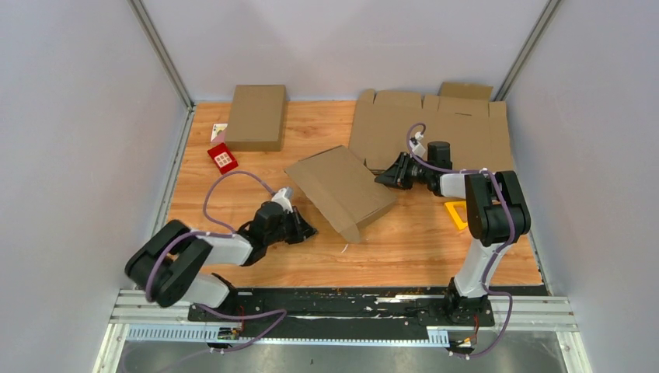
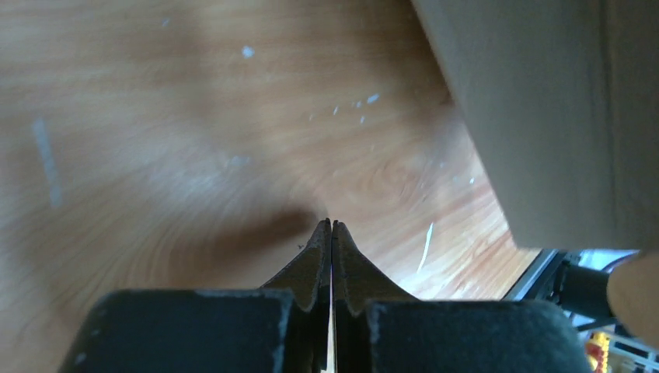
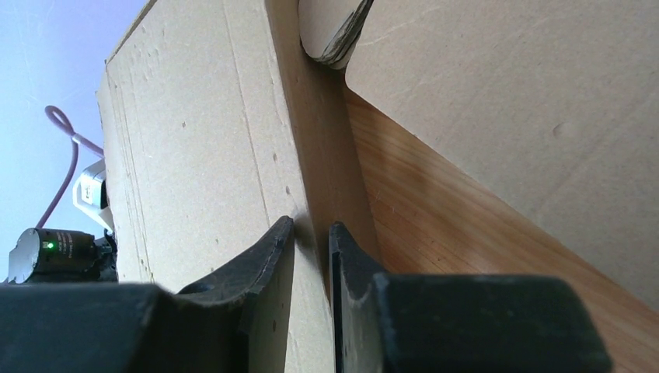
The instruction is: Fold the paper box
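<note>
The paper box is a brown cardboard piece, partly raised, at the middle of the wooden table. My right gripper is at its right edge. In the right wrist view the gripper is closed on a cardboard panel that stands between the fingers. My left gripper lies low on the table just left of the box's near corner. In the left wrist view it is shut and empty, with the box up to its right, apart from it.
Flat cardboard sheets lie at the back right, under the right arm. A closed cardboard box sits at the back left with a red card beside it. A yellow piece lies near the right arm. Grey walls enclose the table.
</note>
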`<state>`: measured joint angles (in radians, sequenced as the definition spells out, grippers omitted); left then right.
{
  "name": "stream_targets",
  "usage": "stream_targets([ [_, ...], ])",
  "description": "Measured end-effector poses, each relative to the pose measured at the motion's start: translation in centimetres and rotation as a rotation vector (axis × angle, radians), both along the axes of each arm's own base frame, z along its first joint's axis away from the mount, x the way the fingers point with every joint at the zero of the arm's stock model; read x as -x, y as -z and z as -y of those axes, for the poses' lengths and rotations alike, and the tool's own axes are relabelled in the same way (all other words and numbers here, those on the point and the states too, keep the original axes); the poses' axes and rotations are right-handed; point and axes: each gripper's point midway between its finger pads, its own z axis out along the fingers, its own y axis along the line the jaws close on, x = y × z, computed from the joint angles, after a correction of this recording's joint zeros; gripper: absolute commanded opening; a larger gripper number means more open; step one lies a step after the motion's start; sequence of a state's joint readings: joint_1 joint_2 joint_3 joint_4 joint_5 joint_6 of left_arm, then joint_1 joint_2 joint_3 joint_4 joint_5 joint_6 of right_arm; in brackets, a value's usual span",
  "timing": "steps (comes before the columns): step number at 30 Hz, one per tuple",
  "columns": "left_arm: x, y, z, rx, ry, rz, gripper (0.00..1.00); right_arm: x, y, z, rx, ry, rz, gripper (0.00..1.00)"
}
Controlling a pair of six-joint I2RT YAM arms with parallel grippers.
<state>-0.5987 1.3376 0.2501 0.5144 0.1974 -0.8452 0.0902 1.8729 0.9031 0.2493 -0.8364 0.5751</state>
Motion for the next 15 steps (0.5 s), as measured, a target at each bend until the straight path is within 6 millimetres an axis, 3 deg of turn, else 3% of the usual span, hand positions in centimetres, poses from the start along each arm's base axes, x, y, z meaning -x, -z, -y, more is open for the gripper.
stream_targets([
  [6,-3.3,-1.0,3.9,0.119,-0.026,0.034,0.0,0.0,0.0,0.0,0.001,0.0,0.001,0.03],
  [15,-6.2,-6.8,7.4,0.23,0.016,0.185,0.0,0.1,0.5,-0.4,0.048,0.002,0.009,0.2],
])
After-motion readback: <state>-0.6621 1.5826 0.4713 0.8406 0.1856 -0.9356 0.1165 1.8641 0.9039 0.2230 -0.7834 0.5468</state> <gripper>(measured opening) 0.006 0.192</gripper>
